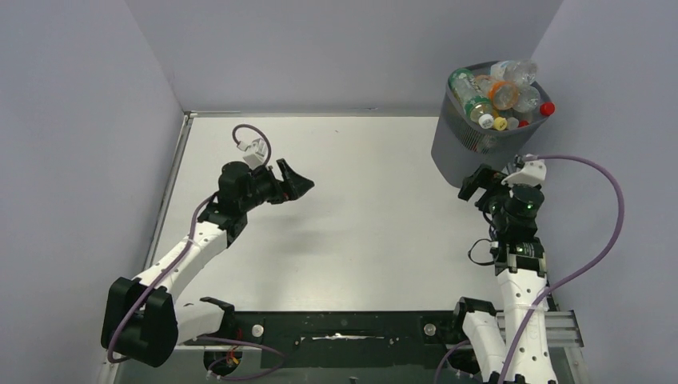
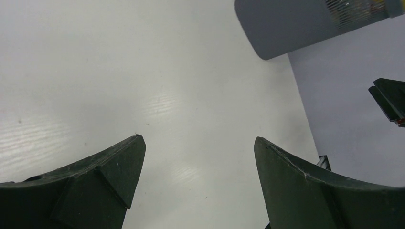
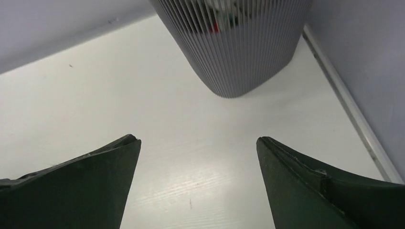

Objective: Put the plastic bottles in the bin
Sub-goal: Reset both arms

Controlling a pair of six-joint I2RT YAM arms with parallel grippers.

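The plastic bottles [image 1: 500, 90] were heaped inside the bin [image 1: 460, 148], rising above its rim. The bin stood at the far right corner of the counter [image 1: 368, 208]. The right hand [image 1: 477, 182], fingers spread and empty, was near the bin's base. The left hand [image 1: 297, 180], likewise spread and empty, hovered well apart, left of centre.

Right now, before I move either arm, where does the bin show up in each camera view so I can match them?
Top external: the bin is at upper right, at the table's far right corner, with bottles heaped above its rim.
Left wrist: the bin is in the top right corner, tilted and cut off by the frame.
Right wrist: the bin is at top centre, ribbed wall straight ahead.
Shared landmark: the white table under its base.
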